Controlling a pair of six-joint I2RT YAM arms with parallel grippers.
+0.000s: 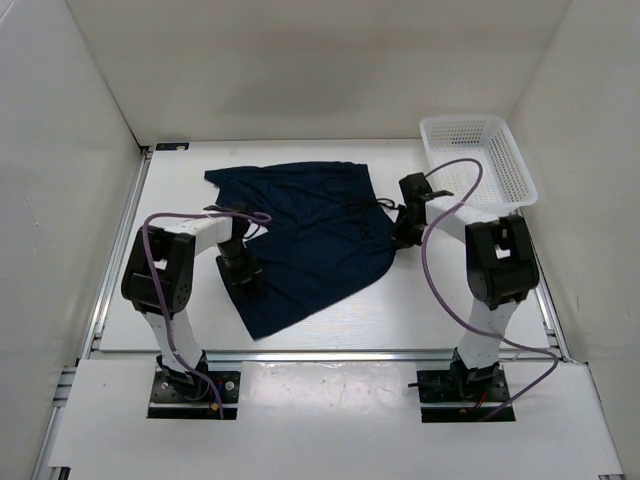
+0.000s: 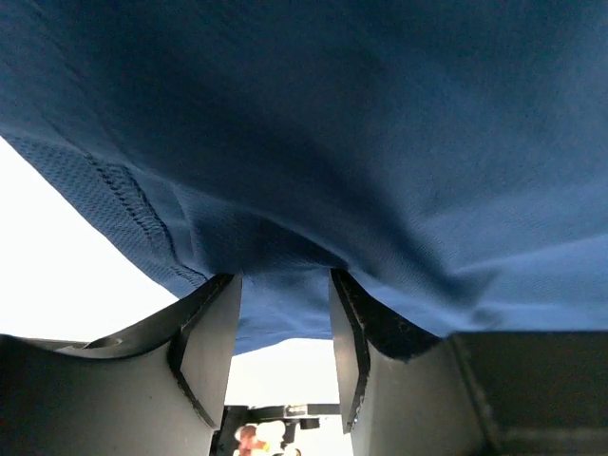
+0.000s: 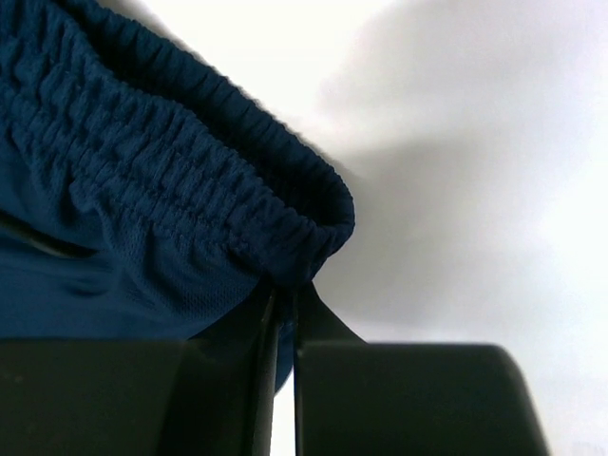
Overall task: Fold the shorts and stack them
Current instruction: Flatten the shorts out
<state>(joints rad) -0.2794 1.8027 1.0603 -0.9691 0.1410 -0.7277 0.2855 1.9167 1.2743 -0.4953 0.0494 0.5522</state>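
Note:
The dark navy shorts lie spread loosely on the white table, waistband toward the right, one leg reaching toward the near edge. My left gripper is at the shorts' left hem. In the left wrist view its jaws stand apart with the blue cloth draped over and between the tips, not pinched. My right gripper is at the waistband's right end. In the right wrist view its jaws are pressed together on the gathered elastic waistband.
A white plastic mesh basket stands at the back right, just behind the right arm. White walls enclose the table on the left, back and right. A metal rail runs along the table's near edge.

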